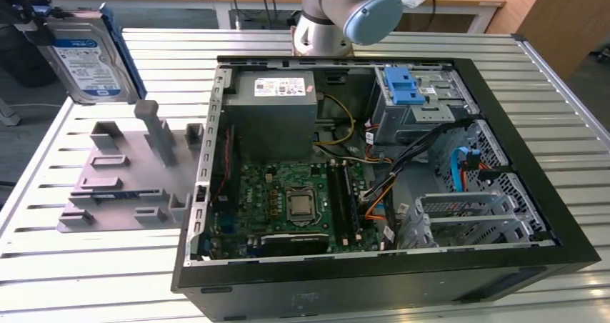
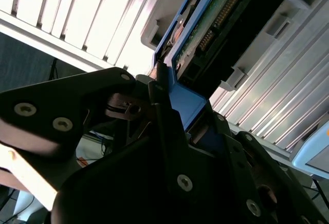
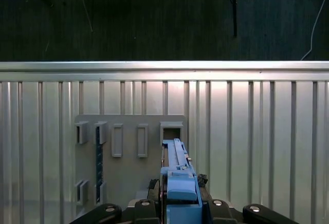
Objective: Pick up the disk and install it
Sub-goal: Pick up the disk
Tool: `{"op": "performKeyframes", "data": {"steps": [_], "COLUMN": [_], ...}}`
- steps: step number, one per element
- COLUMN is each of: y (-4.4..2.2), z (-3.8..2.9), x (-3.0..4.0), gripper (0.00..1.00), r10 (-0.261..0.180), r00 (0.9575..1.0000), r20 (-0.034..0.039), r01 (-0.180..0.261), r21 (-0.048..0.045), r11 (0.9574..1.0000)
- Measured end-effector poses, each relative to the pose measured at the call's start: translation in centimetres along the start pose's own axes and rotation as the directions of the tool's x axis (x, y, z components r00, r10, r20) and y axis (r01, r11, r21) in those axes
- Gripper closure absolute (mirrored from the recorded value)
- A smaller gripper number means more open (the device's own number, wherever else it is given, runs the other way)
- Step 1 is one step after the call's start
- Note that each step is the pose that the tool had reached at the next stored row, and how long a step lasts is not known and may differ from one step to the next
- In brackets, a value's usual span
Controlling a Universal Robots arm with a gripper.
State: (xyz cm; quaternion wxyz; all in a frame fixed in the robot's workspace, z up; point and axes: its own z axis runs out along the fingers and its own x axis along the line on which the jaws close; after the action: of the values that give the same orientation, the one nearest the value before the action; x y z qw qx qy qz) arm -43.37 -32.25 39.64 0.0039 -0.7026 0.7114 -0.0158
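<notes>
The disk (image 1: pixel 88 60), silver with a blue-and-white label and a blue edge frame, hangs upright in the air at the exterior view's upper left, above the grey slotted holder (image 1: pixel 119 176). My gripper (image 1: pixel 46 14) is shut on its upper end. In the first wrist view the disk's blue edge (image 3: pixel 177 175) sticks out from between the black fingers (image 3: pixel 149 204), with the holder (image 3: pixel 128 152) on the table below it. The second wrist view has the disk's blue frame and circuit board side (image 2: pixel 216 18) clamped in the gripper (image 2: pixel 175 111).
An open black computer case (image 1: pixel 533 266) lies on the slatted metal table (image 1: pixel 96 280), at the exterior view's right of the holder. Inside it are a motherboard (image 1: pixel 291 201), a grey power supply (image 1: pixel 271 116) and a drive cage with a blue latch (image 1: pixel 405 87). The arm's base (image 1: pixel 329 23) stands behind the case.
</notes>
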Motion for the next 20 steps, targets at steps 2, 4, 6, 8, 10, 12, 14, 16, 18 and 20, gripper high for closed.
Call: {"op": "performKeyframes", "data": {"steps": [2, 4, 6, 8, 10, 12, 14, 16, 18, 20], "y": [0.00, -0.01, -0.01, -0.02, -0.03, -0.03, -0.04, -0.04, -0.05, -0.05], "z": [-0.18, -0.39, -0.59, -0.81, -1.02, -1.23, -1.43, -1.63, -1.82, -2.00], "x": [0.00, 0.01, 0.01, 0.01, 0.02, 0.02, 0.02, 0.03, 0.03, 0.03], "gripper": [0.64, 0.64, 0.64, 0.64, 0.64, 0.64, 0.64, 0.64, 0.64, 0.64], "r10": [0.000, 0.000, 0.000, 0.000, 0.000, 0.000, 0.000, 0.000, 0.000, 0.000], "r00": [1.0000, 1.0000, 1.0000, 1.0000, 1.0000, 1.0000, 1.0000, 1.0000, 1.0000, 1.0000], "r20": [0.0000, -0.0001, 0.0000, 0.0000, 0.0000, 0.0000, 0.0000, 0.0000, 0.0000, 0.0000], "r01": [0.000, 0.000, 0.000, 0.000, 0.000, 0.000, 0.000, 0.000, 0.000, 0.000], "r21": [0.0000, 0.0000, 0.0001, 0.0001, 0.0004, 0.0004, 0.0005, 0.0007, 0.0008, 0.0011], "r11": [1.0000, 1.0000, 1.0000, 1.0000, 1.0000, 1.0000, 1.0000, 1.0000, 1.0000, 1.0000]}}
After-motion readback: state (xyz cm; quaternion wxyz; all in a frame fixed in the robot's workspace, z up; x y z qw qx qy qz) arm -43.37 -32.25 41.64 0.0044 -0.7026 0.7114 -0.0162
